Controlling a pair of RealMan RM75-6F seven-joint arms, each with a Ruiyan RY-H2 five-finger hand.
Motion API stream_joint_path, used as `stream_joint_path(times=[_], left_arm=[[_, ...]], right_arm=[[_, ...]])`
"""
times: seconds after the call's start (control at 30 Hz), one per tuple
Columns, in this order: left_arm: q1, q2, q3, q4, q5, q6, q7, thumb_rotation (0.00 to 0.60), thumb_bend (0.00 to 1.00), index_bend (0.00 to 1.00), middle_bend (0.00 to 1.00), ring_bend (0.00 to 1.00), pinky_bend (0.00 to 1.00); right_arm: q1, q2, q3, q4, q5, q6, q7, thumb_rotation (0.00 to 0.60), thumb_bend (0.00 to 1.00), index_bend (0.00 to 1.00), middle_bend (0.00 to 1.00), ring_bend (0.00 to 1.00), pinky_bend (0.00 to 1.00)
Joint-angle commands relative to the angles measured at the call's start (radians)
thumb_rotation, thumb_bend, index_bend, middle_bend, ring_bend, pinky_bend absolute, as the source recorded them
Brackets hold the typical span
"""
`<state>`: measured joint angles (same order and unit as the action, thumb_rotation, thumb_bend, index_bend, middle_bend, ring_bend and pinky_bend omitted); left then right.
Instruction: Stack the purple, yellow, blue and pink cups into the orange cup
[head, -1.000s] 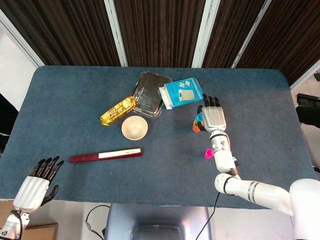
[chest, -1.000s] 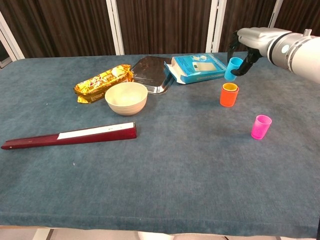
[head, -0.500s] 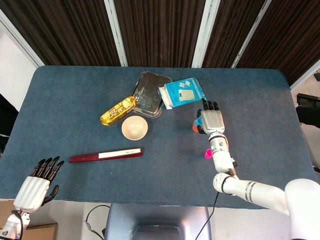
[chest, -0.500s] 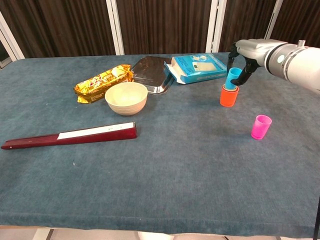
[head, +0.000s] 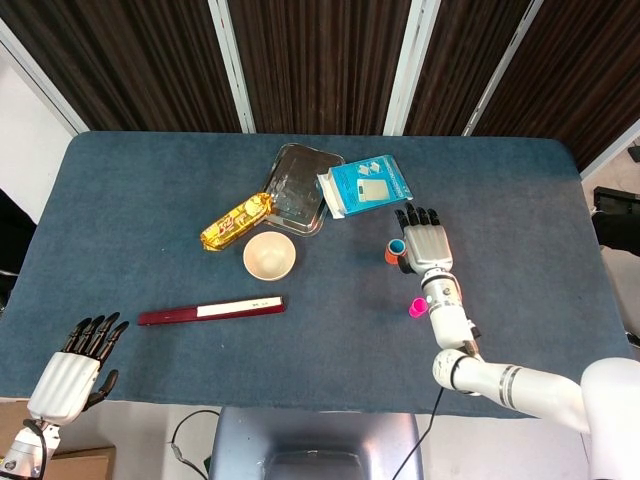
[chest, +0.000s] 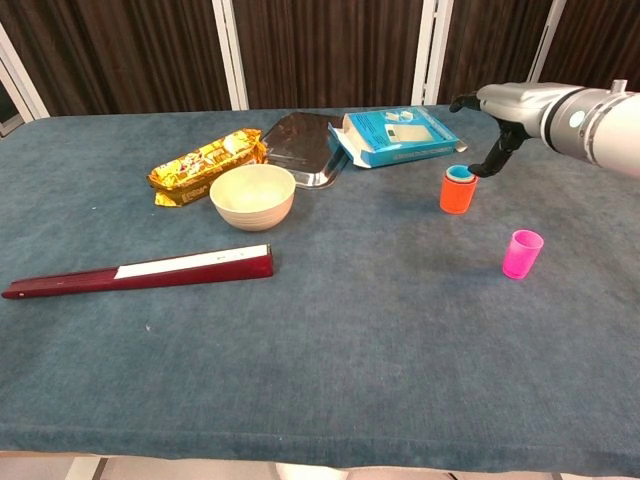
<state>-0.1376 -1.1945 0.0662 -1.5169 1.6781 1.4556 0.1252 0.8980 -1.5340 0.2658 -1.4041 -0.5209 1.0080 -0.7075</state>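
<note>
The orange cup (chest: 458, 193) stands right of centre on the table, with the blue cup (chest: 460, 173) nested inside it so that only its rim shows; the same stack (head: 395, 250) appears in the head view. A pink cup (chest: 521, 254) stands alone nearer the front right, and the pink cup (head: 417, 308) also peeks out beside my right forearm. My right hand (head: 424, 240) hovers just right of the orange cup with fingers spread and nothing in it; the same right hand (chest: 488, 120) shows above the cup. My left hand (head: 75, 365) hangs open off the table's front left corner.
A cream bowl (chest: 253, 196), a gold snack packet (chest: 205, 165), a metal tray (chest: 304, 146) and a blue box (chest: 394, 135) lie toward the back. A long maroon box (chest: 140, 272) lies at the front left.
My right hand lowered the blue cup into the orange cup, let go of it and drew its fingers up and apart. The left hand has not moved.
</note>
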Motion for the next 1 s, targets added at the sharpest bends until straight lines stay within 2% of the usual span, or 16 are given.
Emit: stream_joint_path(times=[0.03,0.1,0.2,0.3,0.4,0.6,0.67,0.8,1.0], left_arm=[[0.001,0.0,0.0,-0.001,0.002,0.004,0.001,0.6,0.45,0.0,0.0,0.01,0.1],[0.002,-0.001,0.0,0.0,0.003,0.006,0.002,0.6,0.45,0.0,0.0,0.01,0.1],[0.001,-0.003,0.002,-0.001,0.003,0.001,0.007,0.6,0.45,0.0,0.0,0.01,0.1],[0.0,-0.006,0.003,0.0,0.007,0.0,0.016,0.6,0.45,0.0,0.0,0.01,0.1],[-0.001,-0.008,0.003,-0.001,0.007,-0.002,0.019,0.6,0.45,0.0,0.0,0.01,0.1],[-0.001,-0.01,0.007,-0.002,0.015,0.0,0.022,0.6,0.45,0.0,0.0,0.01,0.1],[-0.003,-0.013,0.008,0.0,0.016,-0.006,0.02,0.6,0.45,0.0,0.0,0.01,0.1],[-0.005,-0.013,0.008,0.003,0.014,-0.009,0.017,0.6,0.45,0.0,0.0,0.01,0.1],[-0.007,-0.015,0.007,0.01,0.018,-0.005,0.009,0.6,0.45,0.0,0.0,0.01,0.1]], right_arm=[[-0.075,0.11,-0.039,-0.19,-0.138,0.044,0.079,0.6,0.47,0.06,0.0,0.0,0.0],[-0.132,0.195,-0.092,-0.325,-0.238,0.059,0.118,0.6,0.47,0.08,0.0,0.0,0.0],[-0.203,0.307,-0.175,-0.469,-0.381,0.063,0.168,0.6,0.47,0.09,0.0,0.0,0.0],[-0.252,0.369,-0.243,-0.514,-0.491,0.066,0.2,0.6,0.47,0.11,0.0,0.0,0.0],[-0.268,0.365,-0.268,-0.476,-0.517,0.045,0.224,0.6,0.47,0.13,0.0,0.0,0.0],[-0.266,0.334,-0.271,-0.416,-0.497,0.005,0.242,0.6,0.47,0.19,0.0,0.0,0.0],[-0.26,0.274,-0.277,-0.323,-0.479,-0.02,0.23,0.6,0.47,0.23,0.0,0.0,0.0],[-0.256,0.208,-0.258,-0.224,-0.453,-0.033,0.235,0.6,0.47,0.28,0.0,0.0,0.0],[-0.242,0.179,-0.245,-0.172,-0.426,-0.073,0.238,0.6,0.47,0.35,0.0,0.0,0.0]])
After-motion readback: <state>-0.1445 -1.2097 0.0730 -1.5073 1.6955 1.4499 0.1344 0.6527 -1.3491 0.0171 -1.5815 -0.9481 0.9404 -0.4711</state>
